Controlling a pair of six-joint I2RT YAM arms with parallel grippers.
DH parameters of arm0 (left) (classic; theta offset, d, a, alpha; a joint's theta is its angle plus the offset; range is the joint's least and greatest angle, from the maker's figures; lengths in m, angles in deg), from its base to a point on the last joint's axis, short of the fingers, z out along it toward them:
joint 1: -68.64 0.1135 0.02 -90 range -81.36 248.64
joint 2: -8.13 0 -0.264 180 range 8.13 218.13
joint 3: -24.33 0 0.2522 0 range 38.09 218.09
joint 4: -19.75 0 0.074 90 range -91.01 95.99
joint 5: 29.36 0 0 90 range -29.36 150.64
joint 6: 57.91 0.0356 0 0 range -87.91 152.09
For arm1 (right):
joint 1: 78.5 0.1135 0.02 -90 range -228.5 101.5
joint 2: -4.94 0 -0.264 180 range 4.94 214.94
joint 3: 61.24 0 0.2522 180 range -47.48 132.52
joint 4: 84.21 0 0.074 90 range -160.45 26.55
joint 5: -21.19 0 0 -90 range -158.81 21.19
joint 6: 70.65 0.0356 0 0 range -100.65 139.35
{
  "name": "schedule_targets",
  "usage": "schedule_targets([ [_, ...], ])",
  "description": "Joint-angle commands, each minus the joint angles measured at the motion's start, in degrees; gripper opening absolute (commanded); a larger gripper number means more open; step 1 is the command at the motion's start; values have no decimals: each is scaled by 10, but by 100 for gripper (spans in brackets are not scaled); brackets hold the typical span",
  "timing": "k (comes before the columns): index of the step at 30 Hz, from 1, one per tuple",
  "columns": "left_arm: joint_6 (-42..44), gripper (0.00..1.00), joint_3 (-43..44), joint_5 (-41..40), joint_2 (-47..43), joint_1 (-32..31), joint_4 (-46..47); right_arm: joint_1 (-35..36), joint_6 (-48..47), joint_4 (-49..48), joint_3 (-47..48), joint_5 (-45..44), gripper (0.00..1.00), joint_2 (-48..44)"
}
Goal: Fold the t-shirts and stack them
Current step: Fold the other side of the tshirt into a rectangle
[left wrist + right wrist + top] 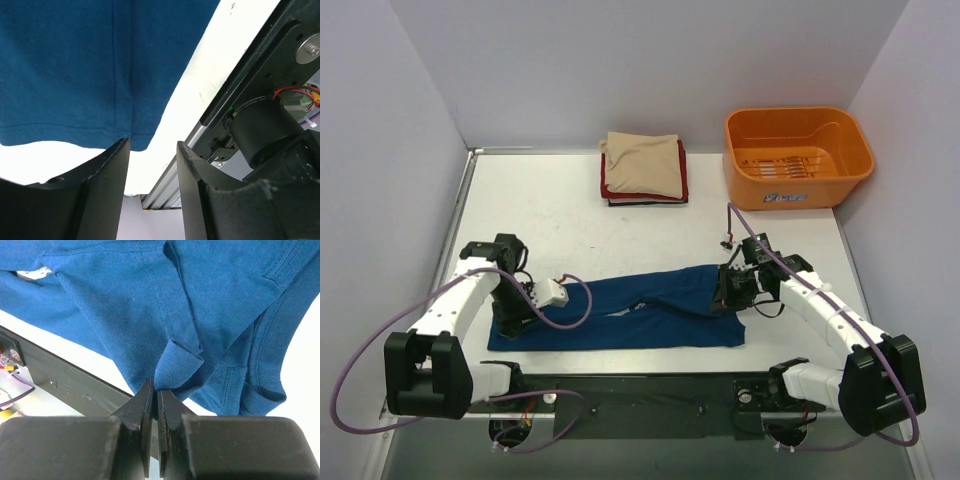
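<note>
At lower centre the right gripper (154, 386) pinches the dark blue t-shirt (125, 315), probably to fold it over, while the left gripper (152, 147) stands open beside its hem.

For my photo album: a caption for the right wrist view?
Right arm's jaws pinching a fold of the dark blue t-shirt.

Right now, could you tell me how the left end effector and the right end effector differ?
The left end effector is open and empty; the right end effector is shut, pinching a fold of the blue t-shirt. The left sits at the shirt's hemmed edge, the right at its opposite end. Both are down at the same shirt.
</note>
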Motion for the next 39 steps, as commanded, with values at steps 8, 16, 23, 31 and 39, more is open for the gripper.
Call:
schedule_targets([
  [8, -10, 62, -53, -65, -7, -48, 110, 0, -5, -15, -4, 1, 0, -4],
  [16, -6, 50, -117, -147, 10, -66, 219, -3, -8, -18, -12, 5, 0, -11],
  [23, -5, 27, -85, -152, 20, -48, 215, -21, -15, -19, -22, 14, 0, -16],
  [31, 6, 38, -110, -132, 26, -44, 191, -43, -27, -19, -18, 29, 0, -13],
  [39, -6, 0, -84, -146, 36, -37, 194, -51, -31, -17, -11, 31, 0, -6],
])
